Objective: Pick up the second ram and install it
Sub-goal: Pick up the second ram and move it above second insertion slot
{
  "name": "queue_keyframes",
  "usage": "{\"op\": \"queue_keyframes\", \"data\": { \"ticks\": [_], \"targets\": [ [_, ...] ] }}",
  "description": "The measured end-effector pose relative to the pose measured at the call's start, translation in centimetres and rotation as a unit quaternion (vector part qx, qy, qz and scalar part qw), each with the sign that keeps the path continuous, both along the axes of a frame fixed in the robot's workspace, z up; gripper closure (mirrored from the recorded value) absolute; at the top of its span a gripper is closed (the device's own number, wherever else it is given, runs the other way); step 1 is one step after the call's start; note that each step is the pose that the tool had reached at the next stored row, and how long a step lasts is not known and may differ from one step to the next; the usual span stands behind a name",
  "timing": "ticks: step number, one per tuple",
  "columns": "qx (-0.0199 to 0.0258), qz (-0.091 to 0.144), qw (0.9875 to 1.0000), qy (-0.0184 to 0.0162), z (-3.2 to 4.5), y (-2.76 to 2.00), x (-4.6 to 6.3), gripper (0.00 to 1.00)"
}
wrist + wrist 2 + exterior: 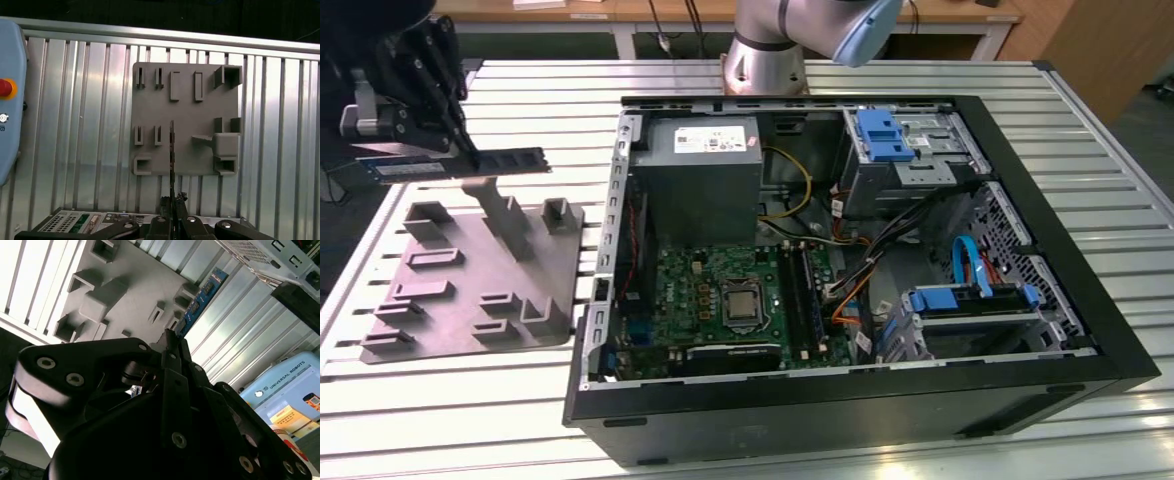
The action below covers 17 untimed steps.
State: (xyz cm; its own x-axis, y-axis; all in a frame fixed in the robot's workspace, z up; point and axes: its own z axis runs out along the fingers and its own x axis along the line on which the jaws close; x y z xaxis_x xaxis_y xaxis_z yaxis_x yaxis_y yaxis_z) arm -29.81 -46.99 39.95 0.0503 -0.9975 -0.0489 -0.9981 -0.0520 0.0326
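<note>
Pincer (pixel 464 152) pinches the second ram (pixel 507 160), up in open air. Grey tray (pixel 454 320) lies at 6 o'clock from it in the exterior view.

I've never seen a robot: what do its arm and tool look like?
The arm is a silvery grey tube with a pale blue joint cap. The tool is black, built of hinged links dotted with round screw heads.
</note>
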Motion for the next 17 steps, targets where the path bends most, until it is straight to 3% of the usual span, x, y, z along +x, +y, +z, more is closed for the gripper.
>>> {"op": "queue_keyframes", "data": {
  "ticks": [17],
  "targets": [
    [0.0000,0.000,1.0000,0.0000,-0.01,0.00,3.6,0.86]
  ]
}}
